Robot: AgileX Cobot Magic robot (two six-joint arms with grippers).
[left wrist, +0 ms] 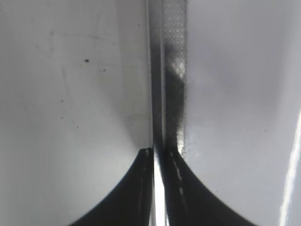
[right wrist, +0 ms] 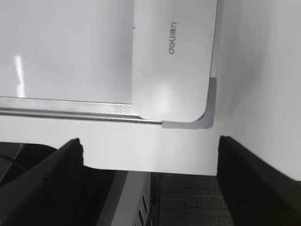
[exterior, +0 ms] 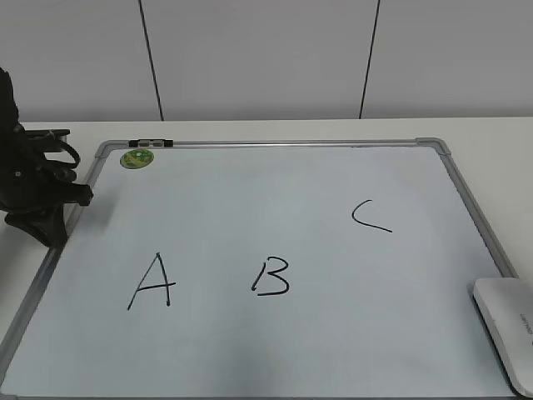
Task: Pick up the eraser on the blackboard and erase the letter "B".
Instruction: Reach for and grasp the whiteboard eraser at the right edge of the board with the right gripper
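Note:
The blackboard [exterior: 291, 192] is a white board in a grey frame, lying flat on the table. The letter "B" [exterior: 272, 277] is drawn in black at its front middle. The white eraser [exterior: 506, 329] lies on the board's front right corner. In the right wrist view the eraser [right wrist: 171, 61] shows grey lettering on top. My right gripper [right wrist: 149, 141] is open and empty, above the table edge just short of the eraser. It is out of the exterior view. My left gripper [left wrist: 157, 150] is shut and empty over the board's left frame [left wrist: 171, 70]. It shows at the left [exterior: 52, 229].
A black "A" [exterior: 152, 282] and "C" [exterior: 369, 215] flank the B. A round green sticker [exterior: 137, 158] and a small black clip [exterior: 151, 143] sit at the far left corner. The table's front edge [right wrist: 141, 167] drops to the floor right below the eraser's corner.

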